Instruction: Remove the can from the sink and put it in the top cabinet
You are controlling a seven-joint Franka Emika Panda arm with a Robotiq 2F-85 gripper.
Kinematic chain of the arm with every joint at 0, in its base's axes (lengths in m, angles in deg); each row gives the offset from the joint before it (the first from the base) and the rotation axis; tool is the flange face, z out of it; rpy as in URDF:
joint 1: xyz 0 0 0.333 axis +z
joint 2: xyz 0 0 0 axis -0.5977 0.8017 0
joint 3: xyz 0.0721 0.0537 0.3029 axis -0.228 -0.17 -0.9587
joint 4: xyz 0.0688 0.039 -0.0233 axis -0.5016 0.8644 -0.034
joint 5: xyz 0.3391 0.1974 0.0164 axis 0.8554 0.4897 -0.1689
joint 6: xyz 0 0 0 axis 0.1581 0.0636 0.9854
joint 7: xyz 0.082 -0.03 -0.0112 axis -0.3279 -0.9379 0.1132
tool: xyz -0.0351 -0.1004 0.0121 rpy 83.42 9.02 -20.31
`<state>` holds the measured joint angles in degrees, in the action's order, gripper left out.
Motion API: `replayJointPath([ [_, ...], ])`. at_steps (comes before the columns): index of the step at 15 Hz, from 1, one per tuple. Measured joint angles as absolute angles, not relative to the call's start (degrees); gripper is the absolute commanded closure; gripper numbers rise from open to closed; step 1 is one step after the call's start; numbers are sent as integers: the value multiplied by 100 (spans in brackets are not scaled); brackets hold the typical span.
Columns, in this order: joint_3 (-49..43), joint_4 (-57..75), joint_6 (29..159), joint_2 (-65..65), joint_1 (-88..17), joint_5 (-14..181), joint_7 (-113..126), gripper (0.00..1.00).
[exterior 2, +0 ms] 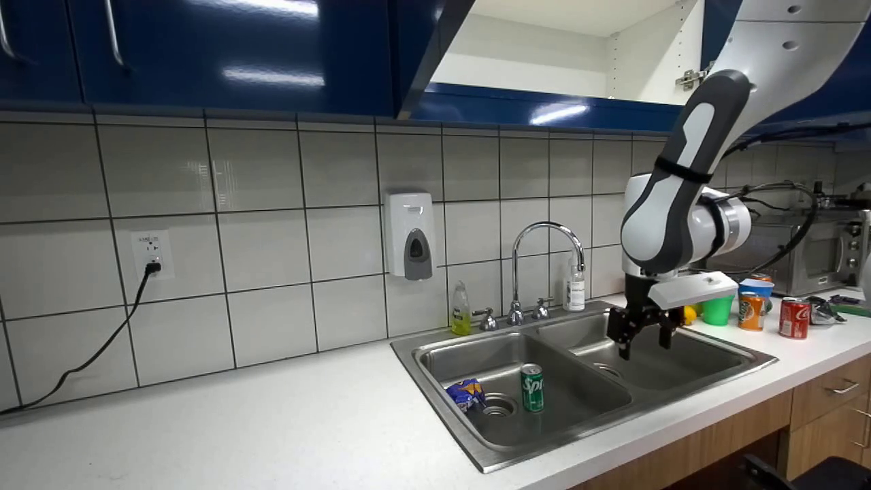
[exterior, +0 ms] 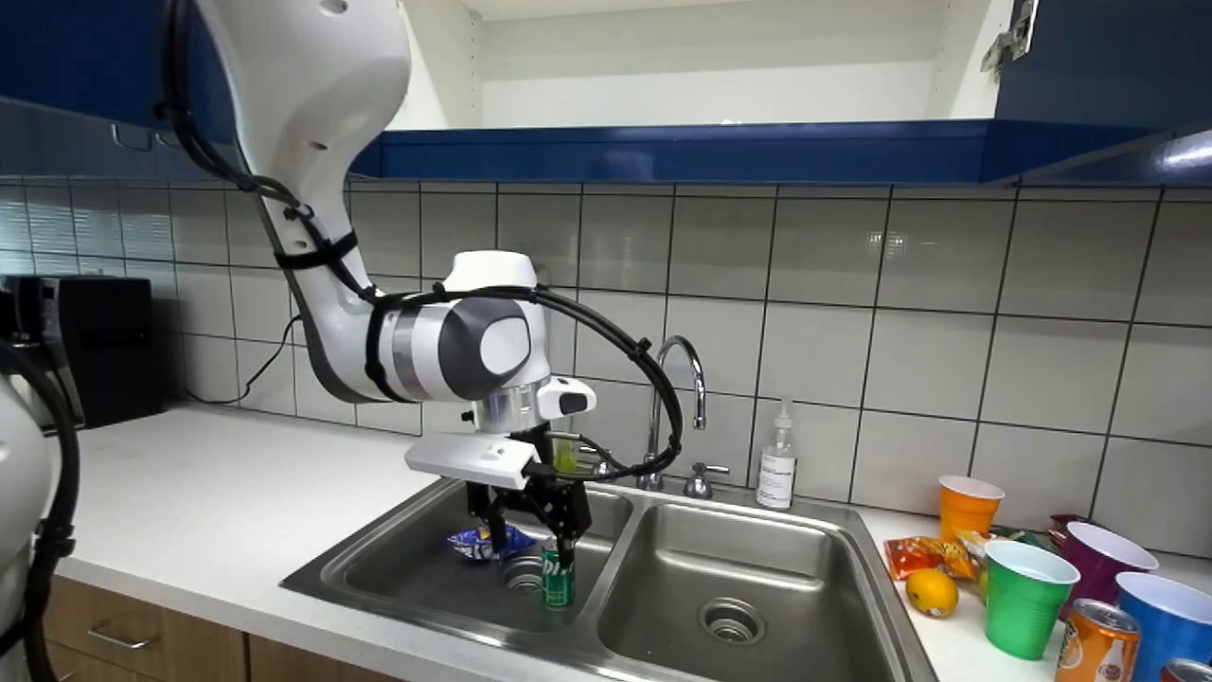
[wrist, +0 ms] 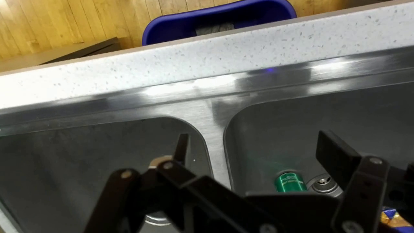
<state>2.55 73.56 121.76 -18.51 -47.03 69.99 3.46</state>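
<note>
My jaws stand wide, empty; I'd take the upright can (exterior 2: 533,389) in the sink (exterior 2: 582,371) mid-body, gently: probably slick, dentable.

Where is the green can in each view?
In an exterior view: green can, below centre, partly hidden.
In an exterior view: can, low, right of middle.
Wrist view: can, low, right of middle, partly hidden.
Shared landmark: the drain beside it, left in both exterior views, right in wrist.
</note>
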Motion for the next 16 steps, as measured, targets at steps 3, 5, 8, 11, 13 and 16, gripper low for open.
replayJointPath([
  [3,252,7207,12550,-1426,-4653,6982,353,0],
  [5,255,7067,12763,-1120,-4578,6979,358,0],
  [8,275,6838,13048,-655,-4396,6983,373,0],
  [11,366,6572,13277,-208,-4154,6994,387,0],
  [13,429,6384,13408,78,-4003,7049,387,0],
  [16,448,6110,13567,484,-3833,7246,387,0],
])
